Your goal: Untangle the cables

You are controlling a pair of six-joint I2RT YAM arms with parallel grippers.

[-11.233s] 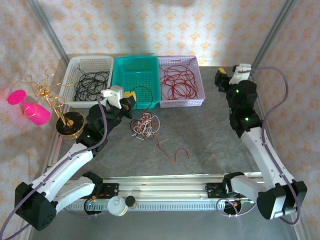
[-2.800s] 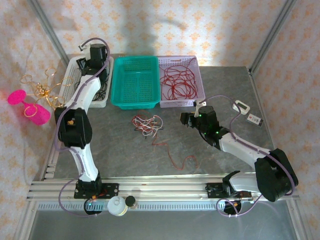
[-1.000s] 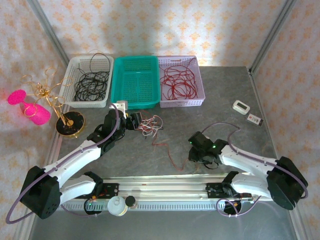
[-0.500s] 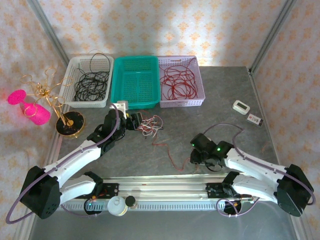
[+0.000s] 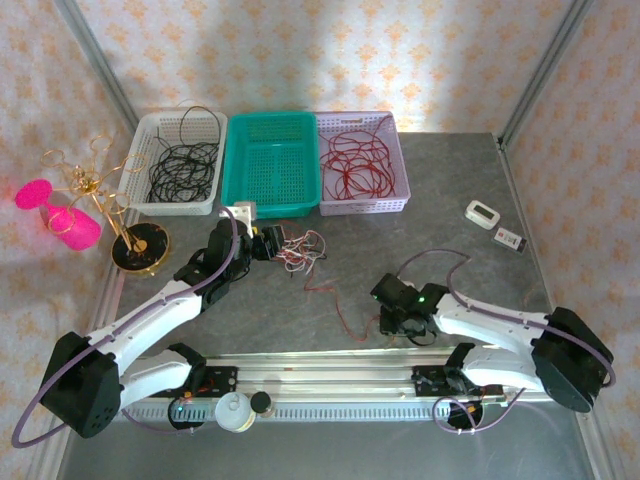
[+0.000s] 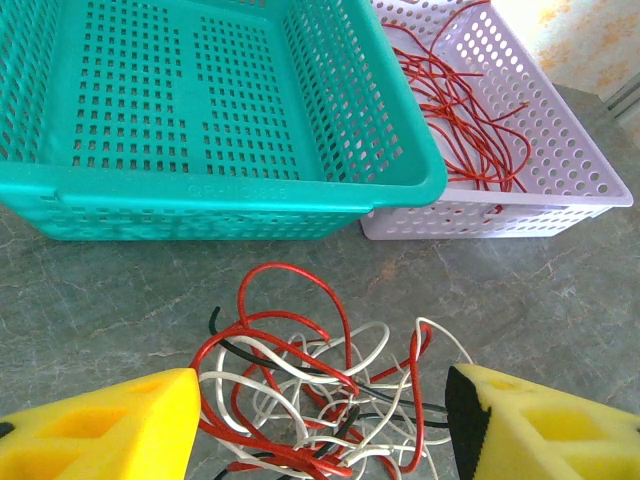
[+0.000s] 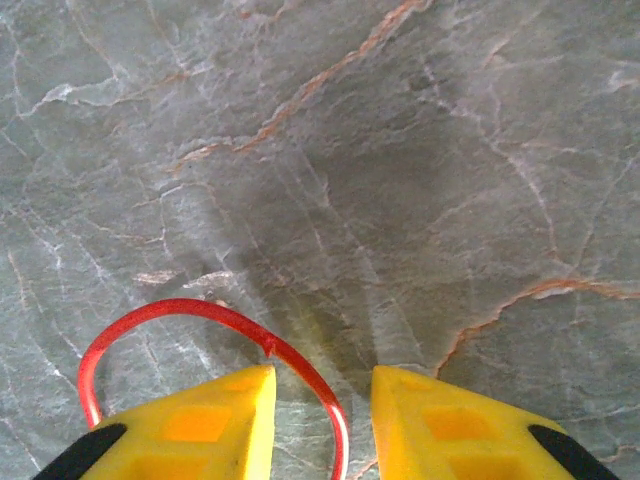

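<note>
Baskets at the far edge of the table [image 5: 450, 200] hold the sorted part: black cables [image 5: 185, 165] in the white basket [image 5: 150, 206] on the left and red cables [image 5: 355, 165] in the lilac basket [image 5: 365, 207] on the right, with the teal basket [image 5: 270, 211] between them. A few seconds ago my left arm was reaching over the white basket. Now my left gripper [image 5: 272, 243] is back low at the middle of the table, and it has not moved in the last second. Its fingers are spread wide on both sides of the tangle [image 6: 320, 400] of red, white and black wires, which lies just near of the teal basket. Nothing is pinched there. My right gripper [image 7: 320, 420] has come from mid-table toward the near edge and slid a little left, down onto the loose red strand [image 7: 190, 304]. Its jaws stand slightly apart with the strand's curve passing between them, not closed on it yet. I judge both sides are now placed to grip — one to hold the knot, the other to draw the red strand away.
</note>
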